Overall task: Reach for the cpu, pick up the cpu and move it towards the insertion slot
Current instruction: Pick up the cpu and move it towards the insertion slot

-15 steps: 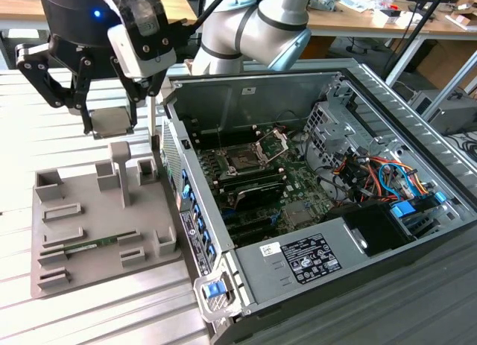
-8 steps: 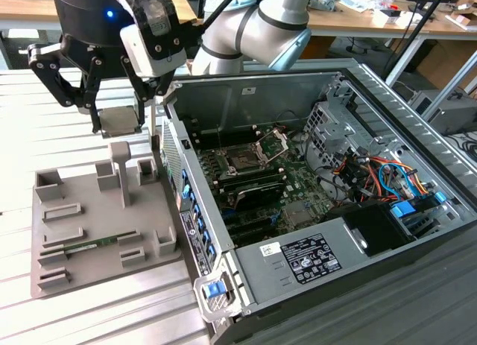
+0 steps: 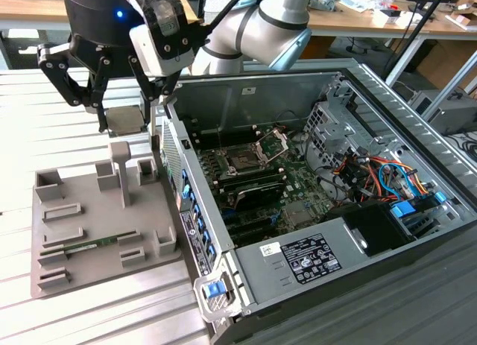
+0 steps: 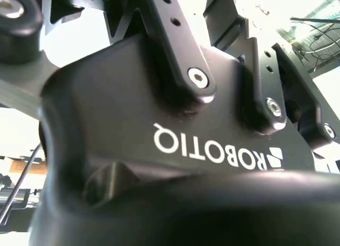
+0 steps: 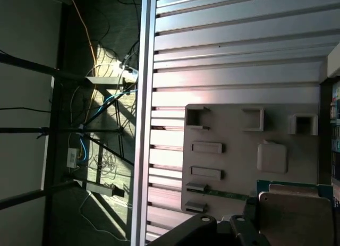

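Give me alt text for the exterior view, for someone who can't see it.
A robot arm's tool holds the cpu, a small square chip, clear of the grey tray on a slatted metal table. To the exterior view's right, an open computer case shows the insertion slot, its metal bracket hinged open.

Black gripper housing (image 4: pixel 159 124), linkage bars (image 4: pixel 175 39)
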### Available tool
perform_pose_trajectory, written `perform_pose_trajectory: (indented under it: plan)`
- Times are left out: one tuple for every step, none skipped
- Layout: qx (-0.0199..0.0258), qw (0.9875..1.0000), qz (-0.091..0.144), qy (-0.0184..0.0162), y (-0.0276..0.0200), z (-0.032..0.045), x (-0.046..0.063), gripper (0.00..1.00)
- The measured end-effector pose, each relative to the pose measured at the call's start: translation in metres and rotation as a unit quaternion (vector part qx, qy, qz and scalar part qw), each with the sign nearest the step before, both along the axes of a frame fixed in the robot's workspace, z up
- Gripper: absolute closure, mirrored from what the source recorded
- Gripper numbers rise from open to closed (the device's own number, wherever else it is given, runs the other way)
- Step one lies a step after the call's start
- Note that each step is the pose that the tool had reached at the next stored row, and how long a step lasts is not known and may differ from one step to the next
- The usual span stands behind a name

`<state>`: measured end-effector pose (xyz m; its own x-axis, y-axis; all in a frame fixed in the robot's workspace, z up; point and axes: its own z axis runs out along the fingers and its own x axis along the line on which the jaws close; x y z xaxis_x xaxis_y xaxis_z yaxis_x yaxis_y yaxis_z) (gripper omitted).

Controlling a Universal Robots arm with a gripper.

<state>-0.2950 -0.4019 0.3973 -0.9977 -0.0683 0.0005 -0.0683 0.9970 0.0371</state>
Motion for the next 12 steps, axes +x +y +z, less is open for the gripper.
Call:
perform_pose_trajectory:
  plan:
    - [0.0, 1.0, 0.0, 0.0, 0.0, 0.0, 0.001, 0.45]
    - [0.0, 1.0, 0.0, 0.0, 0.0, 0.0, 0.001, 0.45]
    - [0.0, 1.0, 0.0, 0.0, 0.0, 0.0, 0.002, 0.45]
    - [0.0, 1.0, 0.0, 0.0, 0.0, 0.0, 0.003, 0.45]
    - [0.0, 1.0, 0.0, 0.0, 0.0, 0.0, 0.006, 0.45]
    - [0.0, 1.0, 0.0, 0.0, 0.0, 0.0, 0.011, 0.45]
    - [0.0, 1.0, 0.0, 0.0, 0.0, 0.0, 0.018, 0.45]
    - [0.0, 1.0, 0.0, 0.0, 0.0, 0.0, 0.019, 0.45]
    - [0.0, 1.0, 0.0, 0.0, 0.0, 0.0, 0.021, 0.45]
    - [0.0, 1.0, 0.0, 0.0, 0.0, 0.0, 0.022, 0.45]
    - [0.0, 1.0, 0.0, 0.0, 0.0, 0.0, 0.023, 0.45]
    - [0.0, 1.0, 0.0, 0.0, 0.0, 0.0, 0.024, 0.45]
